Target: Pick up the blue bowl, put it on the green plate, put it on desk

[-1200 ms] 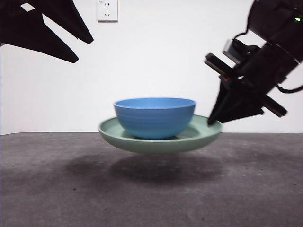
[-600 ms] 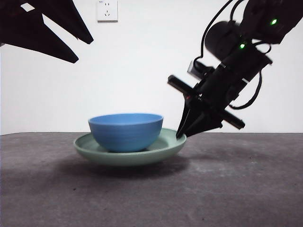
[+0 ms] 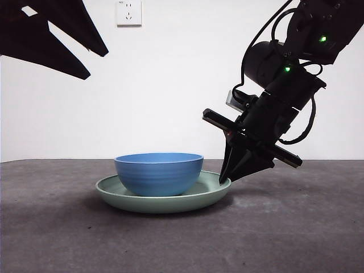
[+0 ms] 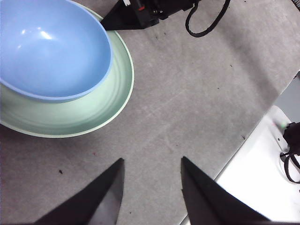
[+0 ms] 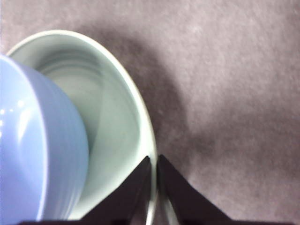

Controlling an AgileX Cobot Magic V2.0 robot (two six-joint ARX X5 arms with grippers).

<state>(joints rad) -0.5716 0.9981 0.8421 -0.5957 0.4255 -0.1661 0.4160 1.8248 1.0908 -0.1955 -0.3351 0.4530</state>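
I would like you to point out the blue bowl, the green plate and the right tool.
blue bowl [image 3: 158, 176]: front view, ridged outer wall.
green plate [image 3: 119, 198]: front view, bare outer rim.
right tool [image 3: 226, 180]: front view, tips pinching the plate's rim.

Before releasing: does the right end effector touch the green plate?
Touching. The right wrist view shows the right end effector pinching the green plate at its rim.

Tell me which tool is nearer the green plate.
Right. The right tool pinches the green plate at its rim, jaws closed on it. The left tool hangs open above the desk, clear of the plate.
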